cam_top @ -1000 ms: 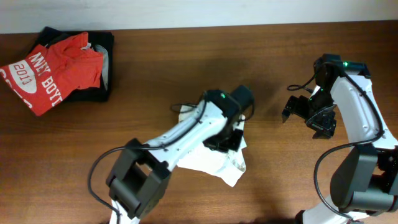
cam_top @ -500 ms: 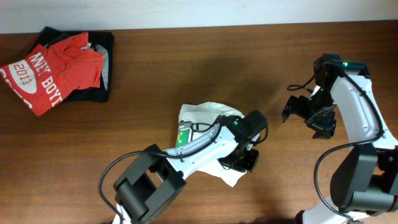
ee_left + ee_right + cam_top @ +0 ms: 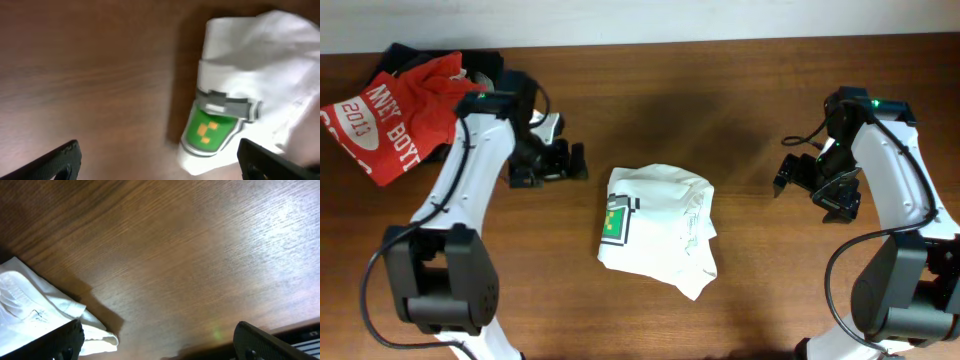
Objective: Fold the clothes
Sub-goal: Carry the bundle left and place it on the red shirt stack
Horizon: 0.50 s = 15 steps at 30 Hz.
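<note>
The clothes, a white T-shirt (image 3: 660, 230) with a green pixel print (image 3: 617, 222), lie in a crumpled, folded bundle at the table's middle. My left gripper (image 3: 570, 163) hangs open to the left of the shirt and touches nothing. In the left wrist view the shirt (image 3: 260, 75) and its print (image 3: 210, 131) lie ahead of the open left gripper (image 3: 160, 165). My right gripper (image 3: 810, 190) stands open to the right of the shirt, apart from it. The right wrist view shows the right gripper (image 3: 160, 347) over bare wood, with a corner of the shirt (image 3: 35, 310) at the lower left.
A red shirt with white lettering (image 3: 395, 110) lies on a black garment (image 3: 490, 100) at the back left, just behind my left arm. The table's far edge (image 3: 720, 40) runs along the top.
My left gripper was shut on the white shirt and dragged it across itself. It has since let go, opened, and swung back left beside the red shirt. The right arm has not moved.
</note>
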{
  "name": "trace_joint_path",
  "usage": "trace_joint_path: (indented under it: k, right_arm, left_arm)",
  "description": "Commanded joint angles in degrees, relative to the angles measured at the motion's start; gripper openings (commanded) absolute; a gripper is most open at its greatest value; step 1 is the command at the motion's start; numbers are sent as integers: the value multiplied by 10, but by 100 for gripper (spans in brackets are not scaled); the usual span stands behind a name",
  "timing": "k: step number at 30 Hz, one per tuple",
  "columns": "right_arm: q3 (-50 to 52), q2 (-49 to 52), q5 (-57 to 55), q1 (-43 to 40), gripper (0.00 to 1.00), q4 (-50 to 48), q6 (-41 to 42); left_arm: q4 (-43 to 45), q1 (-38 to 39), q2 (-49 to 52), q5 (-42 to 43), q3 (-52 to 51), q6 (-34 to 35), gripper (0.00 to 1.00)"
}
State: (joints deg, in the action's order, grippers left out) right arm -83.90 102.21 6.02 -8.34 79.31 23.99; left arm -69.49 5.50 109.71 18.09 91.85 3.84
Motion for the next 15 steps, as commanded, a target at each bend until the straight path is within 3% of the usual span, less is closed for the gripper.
trace_joint_path:
  k: [1,3,7,11,14,15]
  right_arm:
    - [-6,-3,-5,-3,99,1,0]
    - [-6,-3,-5,-3,99,1,0]
    - [-6,-3,-5,-3,99,1,0]
    - [-6,-3,-5,-3,99,1,0]
    - [-6,-3,-5,-3,99,1,0]
    - [-6,-3,-5,-3,99,1,0]
  left_arm:
    - [61,-19,-7,142,-107,-89,99]
    - [125,-18,-7,162,-180,-89,99]
    - [257,-12,-7,289,-292,-89,99]
    - [329,45,-7,300,-350,-71,98]
    - [390,94,-7,280,-357,-35,90]
    - [403,102,-7,256,-357,-10,77]
